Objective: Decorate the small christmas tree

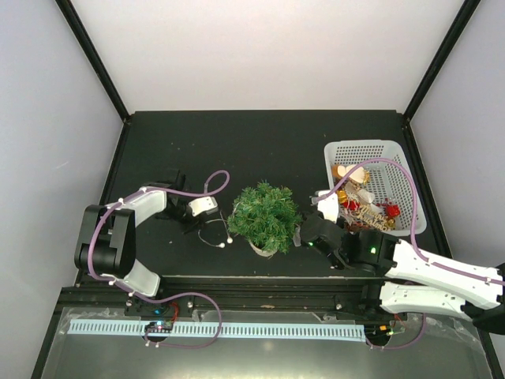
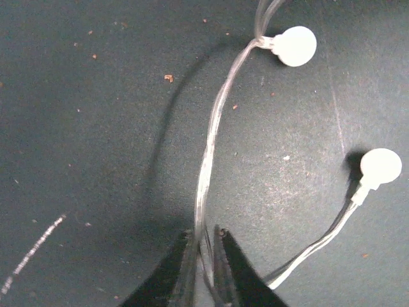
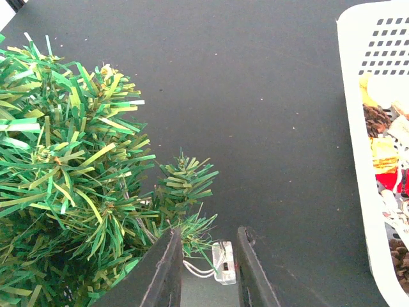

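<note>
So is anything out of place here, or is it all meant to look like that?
Only the light string: its bulbs lie loose on the table left of the small christmas tree, not up in its branches, with the wire pinched in the left gripper. A few crumbs dot the table too.

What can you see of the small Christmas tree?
The small christmas tree stands upright mid-table on a white base. Its bushy branches are flat dark and lighter green strips, plastic-looking, with no ornaments showing. The right claw sits open at its lower branches, a small clear box between the fingers. The light string, pinched by the left claw, lies by its left side.
</note>
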Motion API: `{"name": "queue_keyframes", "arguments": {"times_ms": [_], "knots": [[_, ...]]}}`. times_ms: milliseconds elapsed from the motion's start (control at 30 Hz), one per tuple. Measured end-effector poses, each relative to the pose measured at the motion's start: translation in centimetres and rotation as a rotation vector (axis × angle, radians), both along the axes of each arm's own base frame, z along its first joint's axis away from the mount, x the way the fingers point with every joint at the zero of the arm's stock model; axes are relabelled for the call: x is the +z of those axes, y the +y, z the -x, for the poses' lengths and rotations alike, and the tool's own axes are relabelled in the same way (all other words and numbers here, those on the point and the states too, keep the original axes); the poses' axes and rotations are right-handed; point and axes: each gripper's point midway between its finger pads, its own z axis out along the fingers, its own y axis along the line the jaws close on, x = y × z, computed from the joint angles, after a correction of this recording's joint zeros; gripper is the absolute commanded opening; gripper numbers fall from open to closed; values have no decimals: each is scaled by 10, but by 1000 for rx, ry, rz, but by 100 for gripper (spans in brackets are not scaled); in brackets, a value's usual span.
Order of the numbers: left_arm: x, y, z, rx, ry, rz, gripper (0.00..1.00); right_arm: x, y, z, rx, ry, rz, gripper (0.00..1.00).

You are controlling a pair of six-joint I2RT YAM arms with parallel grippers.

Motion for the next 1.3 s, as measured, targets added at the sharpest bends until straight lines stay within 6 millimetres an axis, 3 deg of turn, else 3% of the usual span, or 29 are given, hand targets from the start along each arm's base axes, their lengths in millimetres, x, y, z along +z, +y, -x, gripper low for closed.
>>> {"name": "queue_keyframes", "arguments": {"times_ms": [67,267,500,633,867,1000,1300], "knots": [[0,0,2,-3,7,3,2,1,0,0,2,-2,-1,27],[1,3,16,4,31,4,2,6,-3,1,4,-11,-18,27],[49,12,17,35,-104,25,2,12,-7,2,7,-24,-37,26],[78,13,30,17,-185,32,2,15,-9,3,7,-29,-48,26],[112,6,68,-57,-257,59,1,22,-15,5,10,-44,-65,24],[131,-9,95,-151,-279,91,2,25,-19,6,17,-49,-53,23],[195,-44,155,-407,-358,208,2,32,-26,6,7,-64,-57,22]]}}
